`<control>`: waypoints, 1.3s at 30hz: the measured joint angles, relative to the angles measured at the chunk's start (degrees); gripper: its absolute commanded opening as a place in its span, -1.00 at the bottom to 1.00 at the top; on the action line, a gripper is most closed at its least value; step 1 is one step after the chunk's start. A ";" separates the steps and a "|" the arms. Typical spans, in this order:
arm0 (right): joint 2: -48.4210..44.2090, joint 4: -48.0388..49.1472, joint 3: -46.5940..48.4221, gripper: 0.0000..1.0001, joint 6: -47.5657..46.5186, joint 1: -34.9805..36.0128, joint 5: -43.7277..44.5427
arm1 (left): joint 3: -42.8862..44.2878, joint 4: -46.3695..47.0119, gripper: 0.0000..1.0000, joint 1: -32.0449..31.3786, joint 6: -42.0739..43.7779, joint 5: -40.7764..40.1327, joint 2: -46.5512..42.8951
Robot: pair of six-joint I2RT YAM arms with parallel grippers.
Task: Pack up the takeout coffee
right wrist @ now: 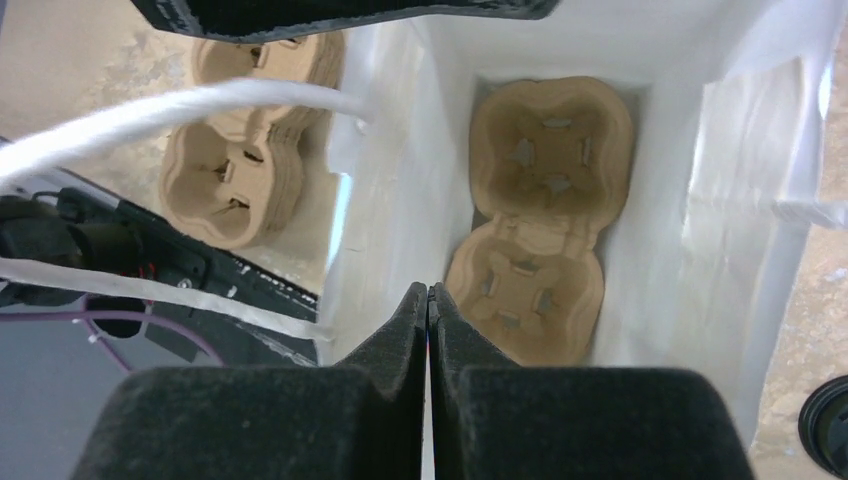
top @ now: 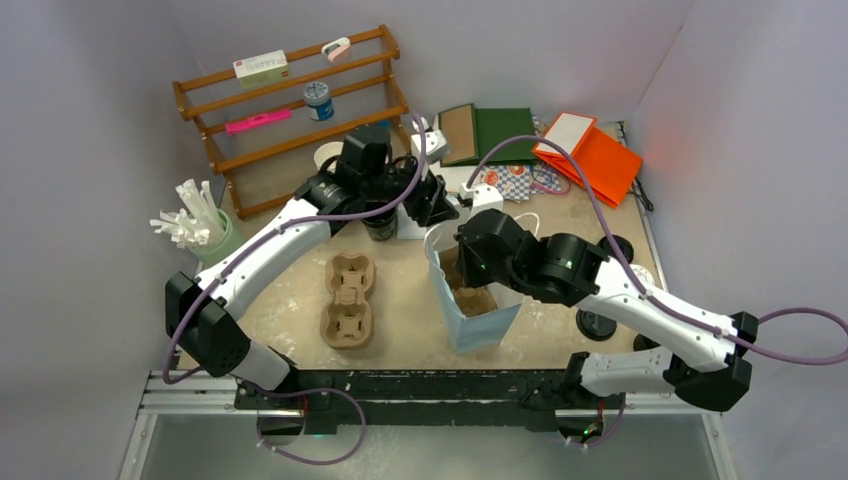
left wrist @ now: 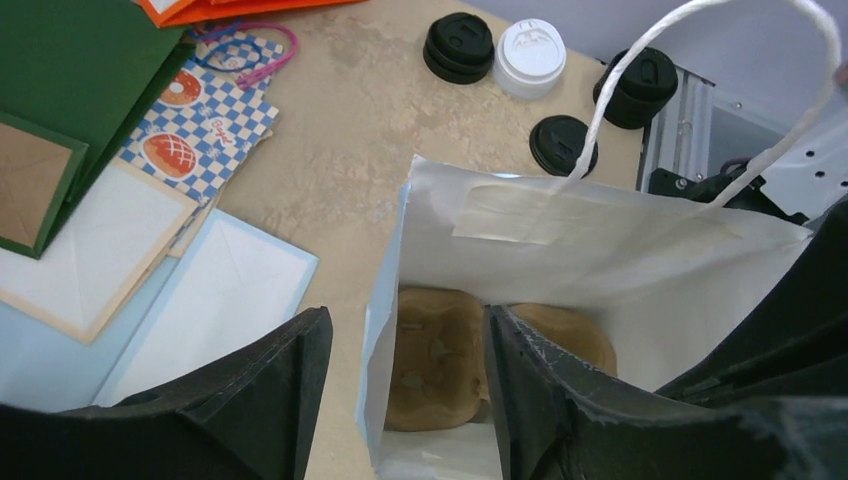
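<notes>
A low stack of lids sits on the table outside the bag, at about 3 o'clock from it in the top view. It is round and white, with no cup under it. It stands among 3 black lids, close to them.

The light blue paper bag stands upright and open at mid-table, its cord handle arching over the mouth. A brown 2-cup carrier lies flat on its floor.

The right gripper points down into the bag's mouth above the carrier, its fingers pressed together with nothing seen between them.

The left gripper reaches the bag from 11 o'clock with its fingers spread. 1 finger is outside the bag wall and the other inside, and the wall's edge runs between them without being pinched.

A second carrier lies on the table at 9 o'clock from the bag. Flat green and orange bags lie at 12 to 1 o'clock, and a wooden rack stands at 11 o'clock.
</notes>
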 measured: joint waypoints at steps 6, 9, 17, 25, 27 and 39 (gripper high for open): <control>-3.06 2.60 -7.02 -1.00 2.62 0.37 3.98 | -2.01 0.17 -0.16 0.00 0.72 0.39 1.88; -4.02 2.91 -10.78 -1.00 3.15 0.35 4.02 | -2.14 0.13 -0.42 0.00 1.31 0.15 2.78; -1.16 3.15 -11.54 -1.00 2.23 0.33 4.11 | -1.99 0.20 -1.00 0.00 2.86 0.39 4.44; 0.68 4.83 -13.25 -1.00 -0.13 -1.03 3.85 | -2.49 2.12 -1.00 -0.04 2.71 0.37 2.58; -0.24 5.81 -13.94 -1.00 -1.66 -1.46 3.87 | -3.65 3.37 -1.00 -0.04 2.25 0.52 0.33; -1.29 12.83 -16.44 -1.00 -7.32 -8.17 3.87 | -9.11 11.58 -1.00 -0.11 -6.80 3.65 -7.21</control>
